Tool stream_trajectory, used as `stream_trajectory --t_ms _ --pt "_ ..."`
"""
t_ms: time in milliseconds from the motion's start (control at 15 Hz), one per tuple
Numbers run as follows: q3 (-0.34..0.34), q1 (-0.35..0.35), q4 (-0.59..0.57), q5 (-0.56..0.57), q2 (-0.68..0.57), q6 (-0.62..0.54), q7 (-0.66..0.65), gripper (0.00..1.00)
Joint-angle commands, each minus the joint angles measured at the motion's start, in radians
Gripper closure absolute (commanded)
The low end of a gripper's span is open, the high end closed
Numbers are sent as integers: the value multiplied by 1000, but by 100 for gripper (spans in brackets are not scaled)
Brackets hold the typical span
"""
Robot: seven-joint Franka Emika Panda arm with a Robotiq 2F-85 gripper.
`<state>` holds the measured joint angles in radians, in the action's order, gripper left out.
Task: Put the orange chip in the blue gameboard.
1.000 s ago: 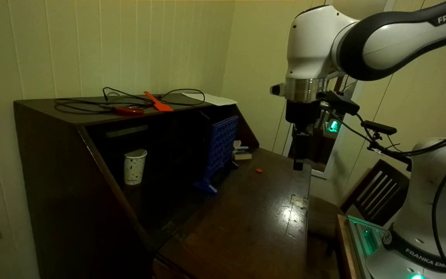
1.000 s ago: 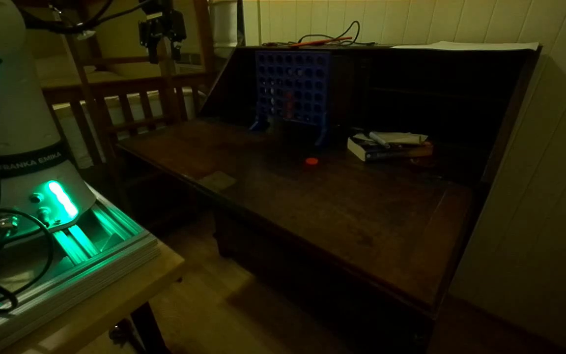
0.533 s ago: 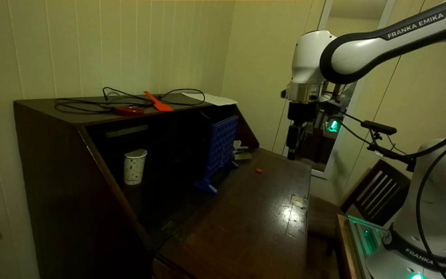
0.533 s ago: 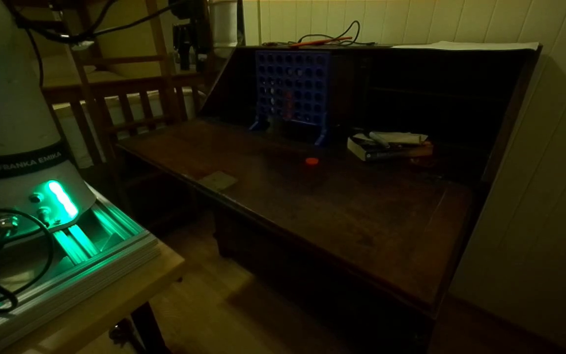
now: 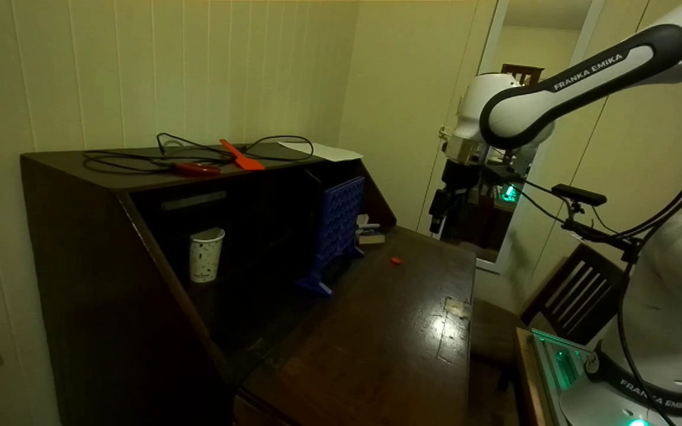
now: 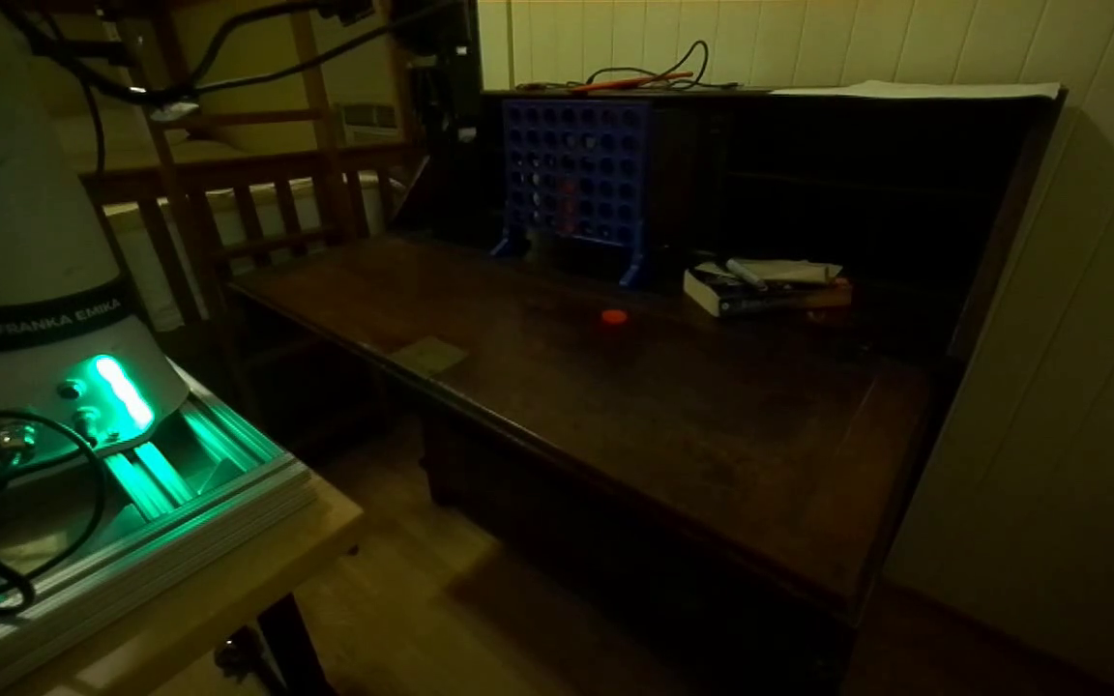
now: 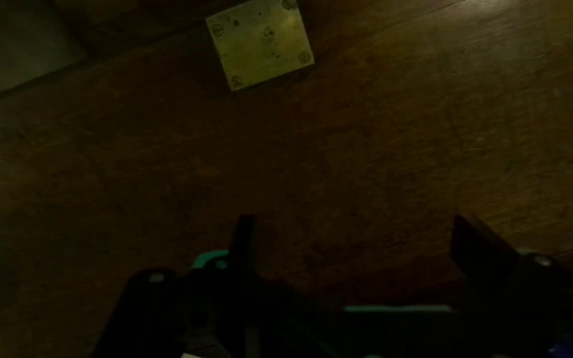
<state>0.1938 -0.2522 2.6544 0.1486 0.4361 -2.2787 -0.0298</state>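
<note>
Brown wooden bench: my work surface, front edge facing the robot base.
Blue gameboard: upright near the back edge, presumably so I can load it from above.
Gripper: hangs over the bench, fingers wide apart, nothing between, I judge ready for picking.
Orange chip: flat between gameboard and front edge, likely there for easy grasping.

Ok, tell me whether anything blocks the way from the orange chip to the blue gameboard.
Nothing visible stands between the orange chip and the blue gameboard; the book lies off to one side. Whether the cabinet top overhangs the gameboard, I can't tell.
</note>
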Motion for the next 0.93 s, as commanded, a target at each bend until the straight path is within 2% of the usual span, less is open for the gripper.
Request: stream_trajectory --t_ms 0,67,533,667,867 --pt "34 -43 -31 20 -91 -81 14 0" --pt "15 -29 -3 5 -37 -49 2 0" --pt "13 -32 -6 5 -48 -53 3 0" --pt "-4 -46 17 37 -42 -99 -36 0" --pt "11 -55 1 25 -94 -170 -55 0"
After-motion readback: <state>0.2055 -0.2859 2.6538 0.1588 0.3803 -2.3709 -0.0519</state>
